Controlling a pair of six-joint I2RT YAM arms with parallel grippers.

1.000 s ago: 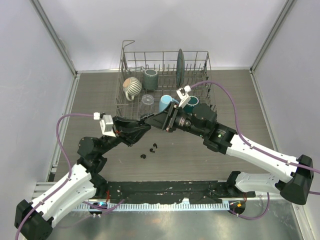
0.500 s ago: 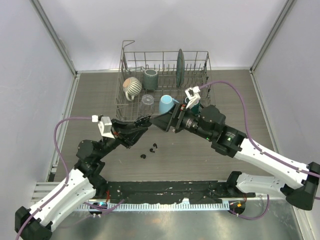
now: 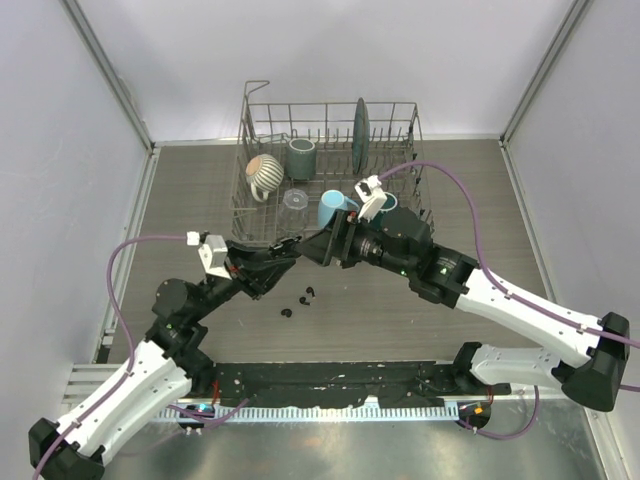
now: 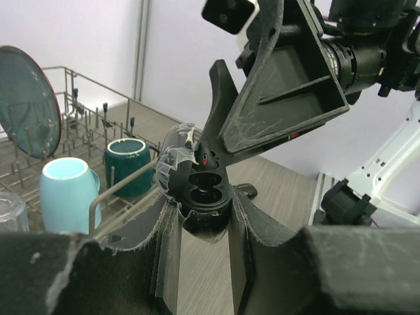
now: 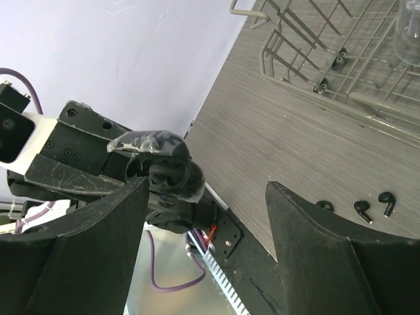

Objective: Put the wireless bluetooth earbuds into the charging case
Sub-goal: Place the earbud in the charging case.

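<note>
Find three buds (image 5: 361, 209) loose on the table (image 3: 200, 200), at six o'clock from the case (image 4: 207, 187). Judge them light, hard, slick and apt to roll; pinch across the round head, stem free. Note the left gripper (image 4: 203, 220) clamped tight round the case, lid back. Spot, at its three o'clock, the right gripper (image 5: 209, 185) spread wide, gripping nothing visible. Beyond, pass the rack (image 3: 320, 102).

The black charging case (image 4: 207, 189) is sitting open, lid tipped back, pinched in the left gripper (image 4: 205, 223) above the table. Three tiny black earbuds (image 5: 362, 210) are lying loose on the tabletop, at about five o'clock from the case in the top view.
</note>
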